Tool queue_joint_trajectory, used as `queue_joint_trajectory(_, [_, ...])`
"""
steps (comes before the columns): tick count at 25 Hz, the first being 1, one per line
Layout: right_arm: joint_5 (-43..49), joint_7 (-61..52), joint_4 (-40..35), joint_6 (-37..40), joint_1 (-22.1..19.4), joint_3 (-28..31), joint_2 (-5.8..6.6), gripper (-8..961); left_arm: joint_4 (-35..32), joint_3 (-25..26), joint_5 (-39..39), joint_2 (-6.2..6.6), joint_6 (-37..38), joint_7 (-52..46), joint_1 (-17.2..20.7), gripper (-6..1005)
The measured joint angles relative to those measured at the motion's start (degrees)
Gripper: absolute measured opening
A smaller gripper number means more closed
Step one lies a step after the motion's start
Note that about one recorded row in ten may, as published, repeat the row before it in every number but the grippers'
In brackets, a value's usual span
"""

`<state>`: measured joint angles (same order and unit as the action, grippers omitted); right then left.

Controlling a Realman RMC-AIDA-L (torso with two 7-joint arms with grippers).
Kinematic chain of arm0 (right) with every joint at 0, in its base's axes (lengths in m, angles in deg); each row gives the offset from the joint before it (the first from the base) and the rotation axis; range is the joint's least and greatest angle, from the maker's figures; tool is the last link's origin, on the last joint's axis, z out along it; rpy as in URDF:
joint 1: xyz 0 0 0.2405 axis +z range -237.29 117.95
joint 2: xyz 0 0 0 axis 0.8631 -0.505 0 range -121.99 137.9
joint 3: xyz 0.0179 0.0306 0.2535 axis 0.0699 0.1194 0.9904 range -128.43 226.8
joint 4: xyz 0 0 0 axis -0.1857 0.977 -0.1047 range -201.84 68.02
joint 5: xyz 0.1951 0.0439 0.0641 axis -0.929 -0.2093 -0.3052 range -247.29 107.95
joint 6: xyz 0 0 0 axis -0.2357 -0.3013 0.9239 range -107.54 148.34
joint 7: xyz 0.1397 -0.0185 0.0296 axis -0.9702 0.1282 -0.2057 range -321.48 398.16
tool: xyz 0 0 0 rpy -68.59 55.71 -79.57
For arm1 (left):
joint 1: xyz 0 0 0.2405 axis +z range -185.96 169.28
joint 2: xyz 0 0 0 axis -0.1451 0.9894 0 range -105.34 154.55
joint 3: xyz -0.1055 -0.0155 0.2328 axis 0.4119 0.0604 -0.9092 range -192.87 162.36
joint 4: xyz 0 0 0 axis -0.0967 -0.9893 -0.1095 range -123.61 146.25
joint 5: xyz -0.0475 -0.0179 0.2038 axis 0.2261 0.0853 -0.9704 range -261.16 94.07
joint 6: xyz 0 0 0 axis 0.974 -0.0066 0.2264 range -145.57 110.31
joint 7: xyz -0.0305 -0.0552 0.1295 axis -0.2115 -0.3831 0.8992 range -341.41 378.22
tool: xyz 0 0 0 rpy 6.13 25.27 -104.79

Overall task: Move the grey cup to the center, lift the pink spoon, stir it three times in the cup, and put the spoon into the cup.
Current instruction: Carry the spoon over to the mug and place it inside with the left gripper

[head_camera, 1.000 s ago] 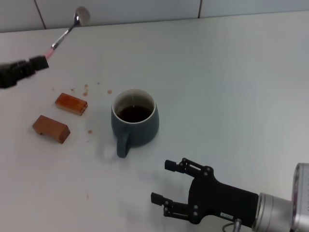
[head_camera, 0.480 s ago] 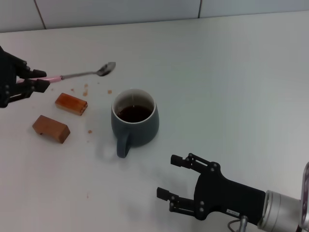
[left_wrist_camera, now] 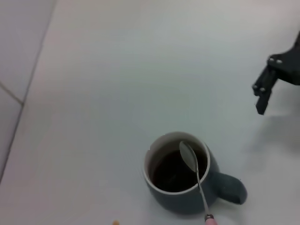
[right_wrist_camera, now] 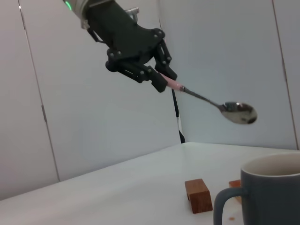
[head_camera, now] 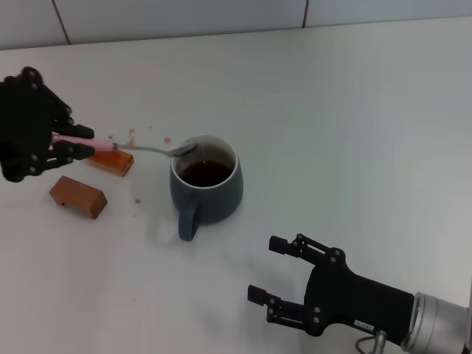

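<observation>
**Spoon poised over the mug, ready to dip**

White tabletop runs back to a pale tiled wall, and the work sits toward its left half. Farthest left, the left claw pinches the pink spoon by the end of its pink handle. Just below that claw lie two brown wooden blocks, with a few brown drips near them. Out from the claw's tips the silver neck reaches to the grey cup; the right wrist view shows the spoon bowl hanging in the air above the rim, not yet in the dark liquid.

To stir well, I judge the claw should tip the bowl downward and lower it at the middle of the cup, well off the white rim. Small, slow circles would then avoid nudging the mug or slopping drink. The cup's handle points toward the robot.

Far right and nearest the robot, the right claw hovers spread and empty, well apart from the cup.
</observation>
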<state>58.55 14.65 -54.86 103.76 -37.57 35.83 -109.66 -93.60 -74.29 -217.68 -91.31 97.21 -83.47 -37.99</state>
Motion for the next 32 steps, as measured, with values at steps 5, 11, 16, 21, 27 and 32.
queue_joint_trajectory(5, [0.0,-0.65,-0.74,0.58,-0.56,0.0,-0.05,824,-1.06,-3.86,-6.56,-1.75,0.08,0.56,-3.3,129])
queue_joint_trajectory(11, [0.0,-0.73,-1.26,0.93,-1.1,0.08,-0.33,824,-1.28,-8.02,-10.78,-2.56,-0.14,0.69,-7.37,129])
queue_joint_trajectory(16, [0.0,-0.74,-1.25,1.47,-1.44,0.08,-0.39,824,-1.33,-10.57,-12.76,-2.75,-0.65,0.69,-8.77,130])
queue_joint_trajectory(21, [0.01,-0.74,-1.28,1.92,-1.55,0.08,-0.29,824,-1.37,-15.21,-17.13,-2.95,-2.21,0.75,-9.66,130])
queue_joint_trajectory(27, [0.0,-0.74,-1.35,2.07,-1.55,0.08,-0.25,824,-0.85,-19.13,-20.45,-3.16,-3.37,0.78,-9.92,130])
queue_joint_trajectory(32, [0.01,-0.74,-1.53,2.08,-1.63,0.08,-0.25,824,-0.71,-20.21,-20.52,-3.18,-3.47,0.79,-10.04,130])
